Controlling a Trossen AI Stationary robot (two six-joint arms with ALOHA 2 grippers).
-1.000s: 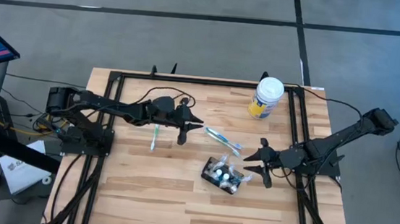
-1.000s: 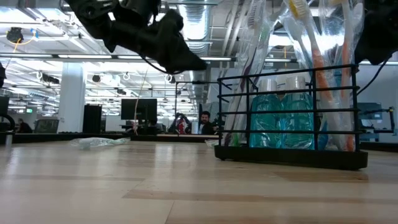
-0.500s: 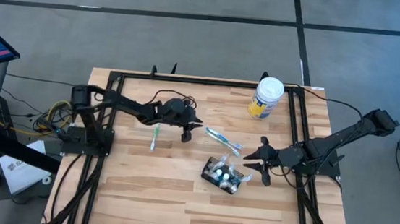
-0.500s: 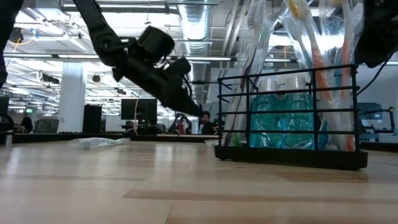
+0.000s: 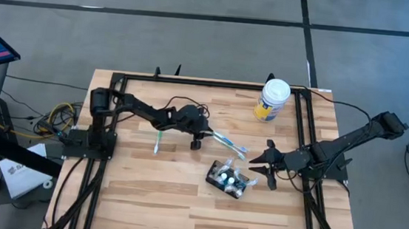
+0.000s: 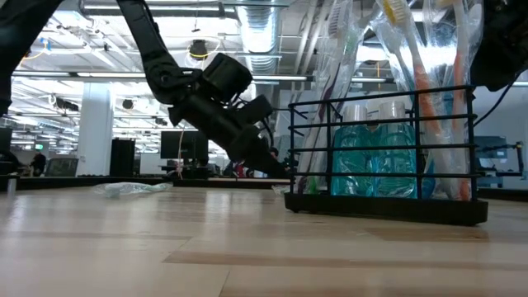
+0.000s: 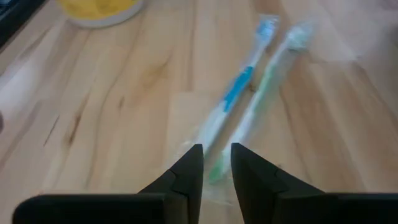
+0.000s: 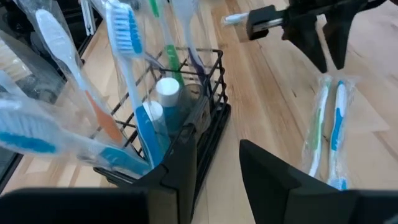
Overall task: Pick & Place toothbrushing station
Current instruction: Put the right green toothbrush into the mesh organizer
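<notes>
— Black wire station (image 5: 229,178): one, mid-surface toward the right edge, with brushes and two bottles in it.
— Loose toothbrushes?
— One wrapped pair (image 5: 229,143), one single (image 5: 158,140).
— Arms?
— Left gripper (image 5: 196,137), jaws slightly apart, over the pair. Right gripper (image 5: 267,165), jaws spread, beside the station.

Two matte-black jointed arms, black cables along links; left tool (image 7: 216,163), right tool (image 8: 217,155): angular black fingers.

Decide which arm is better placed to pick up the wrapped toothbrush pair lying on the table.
Left. Its claw hangs right over the near end of the toothbrush pair, fingers slightly parted. The right claw waits beside the black rack.
</notes>
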